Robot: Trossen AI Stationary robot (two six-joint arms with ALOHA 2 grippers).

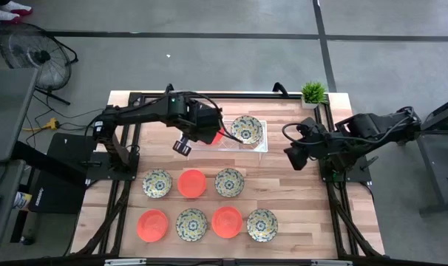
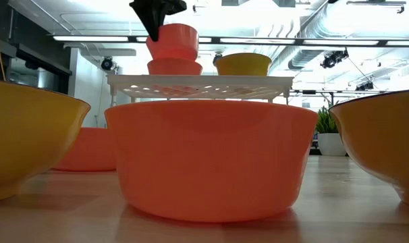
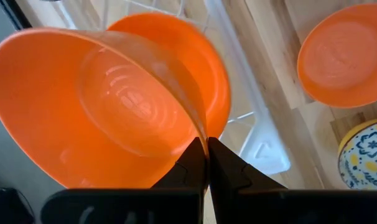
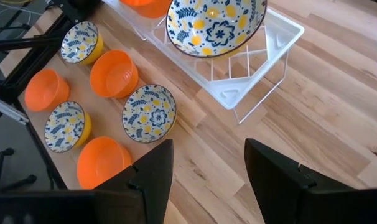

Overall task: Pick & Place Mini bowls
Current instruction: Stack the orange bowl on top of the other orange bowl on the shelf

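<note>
The left gripper (image 3: pixel 206 163) is hanging over the white tray (image 1: pixel 262 145) at the far side of the tabletop (image 1: pixel 298 192), its fingers (image 3: pixel 190 167) clenched on the rim of an orange-red mini bowl (image 3: pixel 95 106). That held bowl is sitting tilted above a second orange-red bowl (image 3: pixel 210 74), which is lying in the tray; in the low view the held bowl (image 2: pixel 172 40) is showing just above the other one (image 2: pixel 174 66), and whether the two are touching cannot be told. A cream floral bowl (image 1: pixel 246 129) is resting in the tray beside them, toward the right arm's side. The right gripper (image 4: pixel 207 163) is waiting just to the right of the tray, above bare wood, its fingers (image 4: pixel 152 168) partly open and grasping nothing. Nearer the front of the tabletop, seven more bowls are standing in two rows, each apart from its neighbours: a floral bowl (image 1: pixel 157 183), an orange-red one (image 1: pixel 192 183) and another floral one (image 1: pixel 229 182) in the row closer to the tray, then an orange-red bowl (image 1: pixel 152 224), a floral one (image 1: pixel 191 224), an orange-red one (image 1: pixel 227 222) and a floral one (image 1: pixel 262 224) in the front row. A small potted plant (image 1: pixel 313 92) is standing at the far right corner of the tabletop.
</note>
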